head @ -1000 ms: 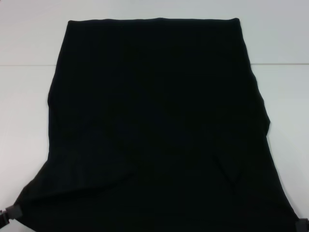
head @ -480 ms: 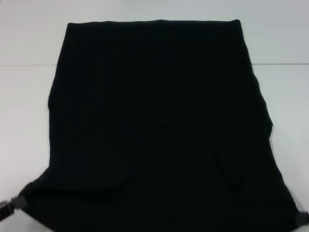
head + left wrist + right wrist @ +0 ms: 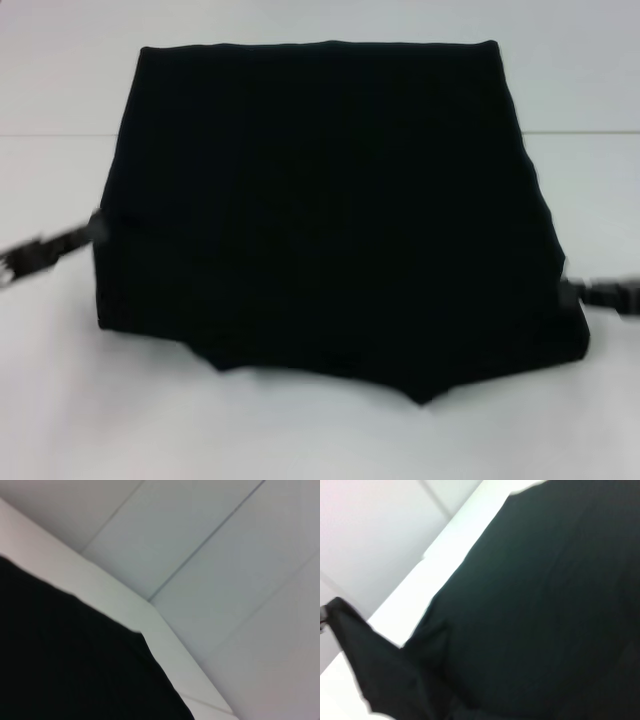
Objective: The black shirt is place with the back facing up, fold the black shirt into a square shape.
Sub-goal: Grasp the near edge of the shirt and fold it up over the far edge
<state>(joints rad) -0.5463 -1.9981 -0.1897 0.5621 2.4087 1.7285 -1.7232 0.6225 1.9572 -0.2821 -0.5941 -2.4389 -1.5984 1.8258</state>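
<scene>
The black shirt (image 3: 330,200) lies on the white table (image 3: 300,430), plain side up, no lettering showing. Its near part is lifted and doubled back, with a sagging, uneven front edge (image 3: 420,395). My left gripper (image 3: 92,231) is at the shirt's left edge and my right gripper (image 3: 570,292) at its right edge, each shut on a pinch of the fabric and blurred. The left wrist view shows black cloth (image 3: 65,670) short of the table edge. The right wrist view shows the shirt (image 3: 545,605) with a raised fold of cloth (image 3: 365,650).
A thin seam (image 3: 60,134) crosses the table behind the shirt's middle. Bare table shows in front of the shirt and on both sides. Beyond the table edge (image 3: 170,645), grey wall panels (image 3: 225,565) show in the left wrist view.
Both grippers have moved from the near corners up and away from me, carrying the shirt's near edge with them. The near part has risen off the table, leaving bare table in front.
</scene>
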